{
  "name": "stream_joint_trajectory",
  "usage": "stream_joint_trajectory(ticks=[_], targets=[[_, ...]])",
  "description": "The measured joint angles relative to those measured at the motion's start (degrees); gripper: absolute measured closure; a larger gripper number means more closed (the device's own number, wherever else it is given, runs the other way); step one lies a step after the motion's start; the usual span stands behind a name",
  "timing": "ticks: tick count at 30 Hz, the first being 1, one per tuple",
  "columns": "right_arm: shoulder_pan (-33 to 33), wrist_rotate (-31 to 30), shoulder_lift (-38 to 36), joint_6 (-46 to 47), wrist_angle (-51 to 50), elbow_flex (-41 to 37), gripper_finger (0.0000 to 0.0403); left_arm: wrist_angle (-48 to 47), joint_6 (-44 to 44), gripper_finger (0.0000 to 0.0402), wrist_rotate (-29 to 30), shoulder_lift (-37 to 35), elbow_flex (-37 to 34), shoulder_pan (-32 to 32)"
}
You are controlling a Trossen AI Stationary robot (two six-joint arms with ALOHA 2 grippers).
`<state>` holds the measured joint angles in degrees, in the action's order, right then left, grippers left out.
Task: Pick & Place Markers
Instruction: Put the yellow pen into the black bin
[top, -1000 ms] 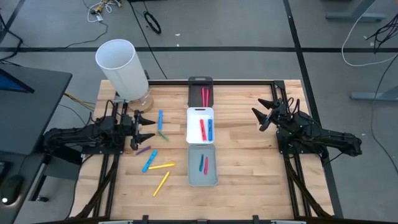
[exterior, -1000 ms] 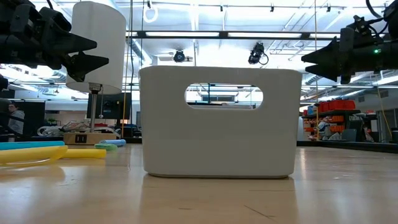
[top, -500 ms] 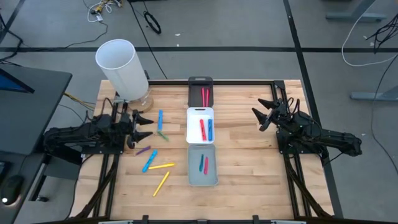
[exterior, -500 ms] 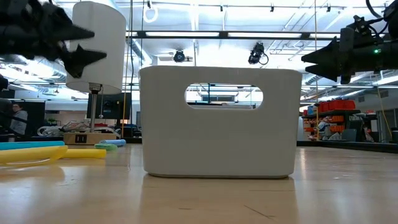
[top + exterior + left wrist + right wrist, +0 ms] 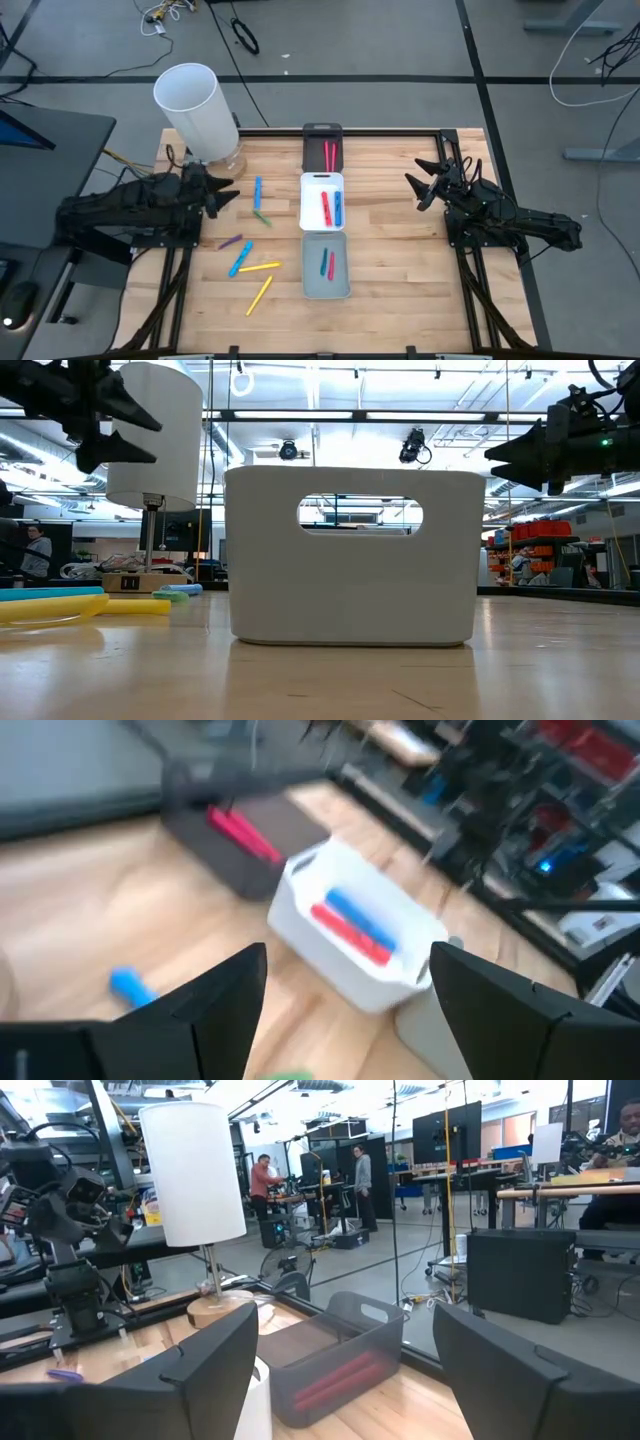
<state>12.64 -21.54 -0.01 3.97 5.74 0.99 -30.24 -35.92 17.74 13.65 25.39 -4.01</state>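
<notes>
**Loose markers lie beside the left gripper, trays hold the rest**

Taking the white tray (image 5: 322, 201) at the table's middle as landmark: well to its left, the left gripper (image 5: 228, 190) hovers with its fingers spread and empty, near the base of the tall white cylinder (image 5: 196, 110). Between that gripper and the white tray lie a blue marker (image 5: 258, 191) and a green marker (image 5: 262, 216), just beside the fingertips but not touched. Nearer the table's front edge on the same side lie a purple marker (image 5: 230, 242), a second blue marker (image 5: 240, 259) and two yellow markers (image 5: 260, 267). The white tray holds a red and a blue marker; the black tray (image 5: 322, 147) behind it holds red ones; the grey tray (image 5: 326, 266) in front holds a blue and a red. Well to the right of the white tray, the right gripper (image 5: 421, 184) waits, fingers spread, holding nothing
</notes>
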Motion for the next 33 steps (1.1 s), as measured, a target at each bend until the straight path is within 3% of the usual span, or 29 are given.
stream_joint_trajectory(ticks=[8, 15, 33], targets=[[0.0, 0.0, 0.0, 0.0, 0.0, 0.0, 0.0101, -9.18, -10.21, 0.0113, -4.38, 7.06, 5.43, 0.23], [0.02, 0.0, 0.0, 0.0, 0.0, 0.0, 0.0101, -11.5, -14.88, 0.0113, -8.56, 13.77, 6.86, 2.92], [0.0, 0.0, 0.0, 0.02, 0.0, 0.0, 0.0101, -26.2, -22.43, 0.0113, -8.5, 34.11, 22.41, 11.96]])
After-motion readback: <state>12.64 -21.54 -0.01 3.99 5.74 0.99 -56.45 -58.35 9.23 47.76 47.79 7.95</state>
